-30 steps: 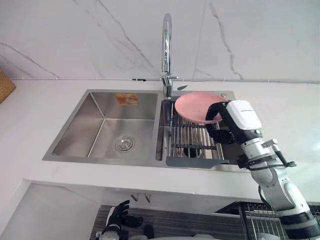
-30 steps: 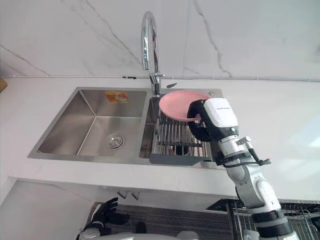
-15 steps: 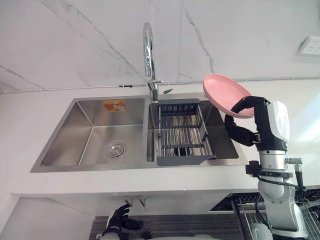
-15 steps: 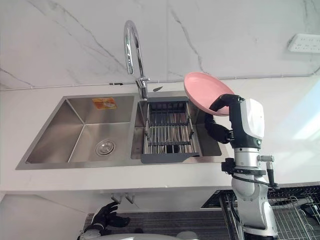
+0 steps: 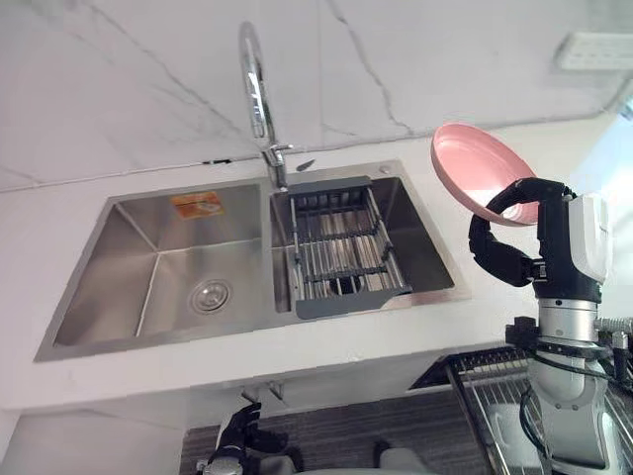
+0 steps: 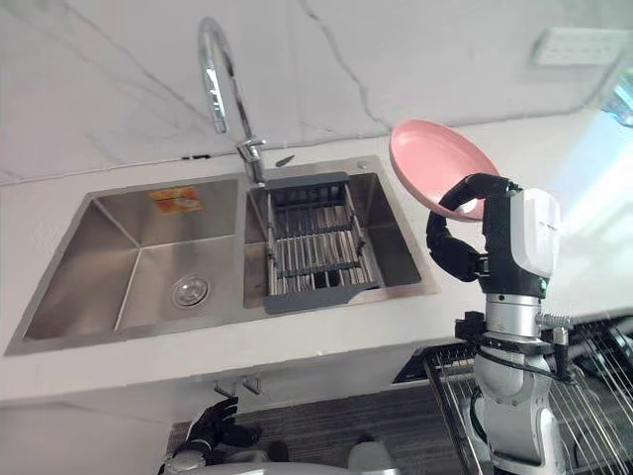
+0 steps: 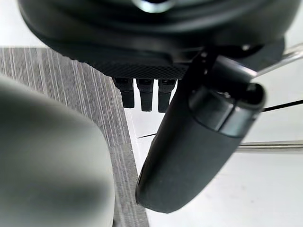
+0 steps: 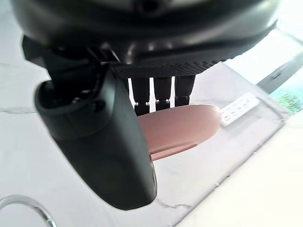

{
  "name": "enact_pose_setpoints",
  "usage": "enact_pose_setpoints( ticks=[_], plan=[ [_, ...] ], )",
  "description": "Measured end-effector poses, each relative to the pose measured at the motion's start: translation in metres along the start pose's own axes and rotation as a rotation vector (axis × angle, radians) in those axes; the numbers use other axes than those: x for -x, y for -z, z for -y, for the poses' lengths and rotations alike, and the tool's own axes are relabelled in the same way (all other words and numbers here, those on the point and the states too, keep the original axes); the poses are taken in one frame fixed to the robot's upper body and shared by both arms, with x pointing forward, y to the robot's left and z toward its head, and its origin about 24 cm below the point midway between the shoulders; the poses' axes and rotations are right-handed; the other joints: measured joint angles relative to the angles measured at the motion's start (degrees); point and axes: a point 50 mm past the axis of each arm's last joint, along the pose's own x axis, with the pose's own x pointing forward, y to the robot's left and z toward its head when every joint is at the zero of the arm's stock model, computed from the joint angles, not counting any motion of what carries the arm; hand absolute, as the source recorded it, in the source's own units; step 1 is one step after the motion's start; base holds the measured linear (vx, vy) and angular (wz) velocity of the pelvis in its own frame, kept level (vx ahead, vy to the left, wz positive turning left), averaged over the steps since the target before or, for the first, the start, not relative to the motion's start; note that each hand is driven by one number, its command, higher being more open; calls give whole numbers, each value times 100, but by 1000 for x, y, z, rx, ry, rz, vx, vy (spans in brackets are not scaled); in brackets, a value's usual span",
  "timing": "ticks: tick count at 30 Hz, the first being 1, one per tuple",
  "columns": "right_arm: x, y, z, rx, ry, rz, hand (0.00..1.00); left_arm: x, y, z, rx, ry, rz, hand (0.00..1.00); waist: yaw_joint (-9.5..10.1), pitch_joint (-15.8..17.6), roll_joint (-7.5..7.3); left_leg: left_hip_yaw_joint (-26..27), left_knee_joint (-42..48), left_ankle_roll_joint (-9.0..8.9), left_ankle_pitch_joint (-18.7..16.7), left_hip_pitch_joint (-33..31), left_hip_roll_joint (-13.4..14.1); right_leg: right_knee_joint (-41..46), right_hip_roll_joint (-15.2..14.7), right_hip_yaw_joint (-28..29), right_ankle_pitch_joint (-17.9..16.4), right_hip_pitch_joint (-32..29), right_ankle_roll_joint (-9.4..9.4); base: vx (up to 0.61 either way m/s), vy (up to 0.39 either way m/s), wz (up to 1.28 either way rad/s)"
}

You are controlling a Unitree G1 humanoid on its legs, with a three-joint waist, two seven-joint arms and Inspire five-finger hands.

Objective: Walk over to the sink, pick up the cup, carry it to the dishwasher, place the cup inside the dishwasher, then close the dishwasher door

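Observation:
A pink plate (image 5: 473, 176) is held tilted in the air, above the white counter just right of the sink (image 5: 247, 333). My right hand (image 5: 497, 255) is shut on the plate's lower edge, with the fingers hooked over the rim and the thumb underneath. In the right wrist view the plate (image 8: 182, 128) sits past the fingers of my right hand (image 8: 106, 142). A whitish cup is partly visible in the dishwasher rack. My left hand (image 5: 237, 436) hangs low below the counter's edge with relaxed fingers and holds nothing; it also appears in the left wrist view (image 7: 189, 151).
The double steel sink has a grey drying rack (image 5: 338, 254) in its right basin and a tall faucet (image 5: 255, 79) behind. A wire dishwasher rack (image 6: 593, 381) is at the lower right. A wall socket (image 5: 593, 49) is on the marble wall.
My right hand has lifted the pink plate off the sink's drying rack and carried it right, past the basin. The camera has also swung right, shifting the whole scene.

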Motion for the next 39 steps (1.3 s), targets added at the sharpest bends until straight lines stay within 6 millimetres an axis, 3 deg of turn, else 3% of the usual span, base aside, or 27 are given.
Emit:
enact_pose_setpoints(
  ticks=[2,4,6,8,9,10,11,13,15,17,21,28,39],
  plan=[
    [0,6,-6,18,-18,-28,30,0,1,-2,39,-19,-10,90,58,18,-29,358,37,48,-52,2,3,9,32,301,108,-181,31,-37,88,-97],
    [1,12,-11,46,-41,-58,30,-1,0,-6,68,-46,-9,90,119,61,-86,706,144,87,-132,0,80,-4,10,266,47,-330,-239,-55,55,-97],
    [4,21,-15,75,-63,-111,30,-1,1,-12,82,-74,-17,90,104,89,-13,978,214,134,-191,58,308,41,-172,-799,-107,-285,-1140,-52,38,-71],
    [4,21,-16,87,-64,-107,30,-1,0,-16,88,-92,-13,90,132,180,-86,1146,276,154,-241,108,385,649,-318,-1107,-242,-443,-1002,-68,-14,-48],
    [5,20,-16,95,-71,-102,30,-2,-1,-26,89,-123,-10,90,130,169,-250,1235,482,105,-381,103,372,1395,-518,-1397,-389,-547,-858,-74,-69,-45],
    [4,19,-16,99,-70,-91,30,-2,1,-35,91,-147,-21,90,140,115,-320,1292,684,-10,-562,51,341,1149,-552,-1482,-585,-473,-510,-53,-63,-43],
    [4,19,-16,105,-70,-86,30,-2,3,-35,85,-147,-28,90,155,112,-322,1319,712,-46,-594,38,380,964,-494,-1456,-487,-423,-283,19,-52,-44],
    [9,22,-17,137,-91,-96,30,1,12,-35,79,-149,-50,90,160,15,-188,1295,449,-61,-590,125,454,236,-262,-1435,-211,-199,-287,48,-27,-45],
    [19,26,-17,143,-107,-131,30,7,26,-37,67,-166,-81,90,175,-49,-145,1305,223,-145,-497,237,460,-317,-122,-1285,209,-52,-193,93,-14,-59],
    [29,32,-16,144,-106,-187,30,9,33,-36,70,-174,-103,90,155,-77,-129,1326,152,-100,-412,294,459,-545,-85,-1263,394,72,-69,132,-10,-23],
    [58,53,-16,179,-149,-349,30,13,46,-33,73,-170,-150,90,143,-123,-47,1259,-81,-104,-368,613,449,-745,-32,-1381,479,454,-36,137,-7,10],
    [67,55,-16,175,-139,-385,30,14,48,-32,39,-157,-151,90,157,-144,-17,1268,-198,-125,-333,788,358,-1043,-73,-1363,535,687,4,-22,-3,0],
    [87,88,19,293,-4,-585,30,19,61,-27,20,-138,-192,90,26,-258,195,1349,-415,-136,-265,873,296,-1199,-73,-1205,637,644,-8,-43,-19,-7]
  ],
)
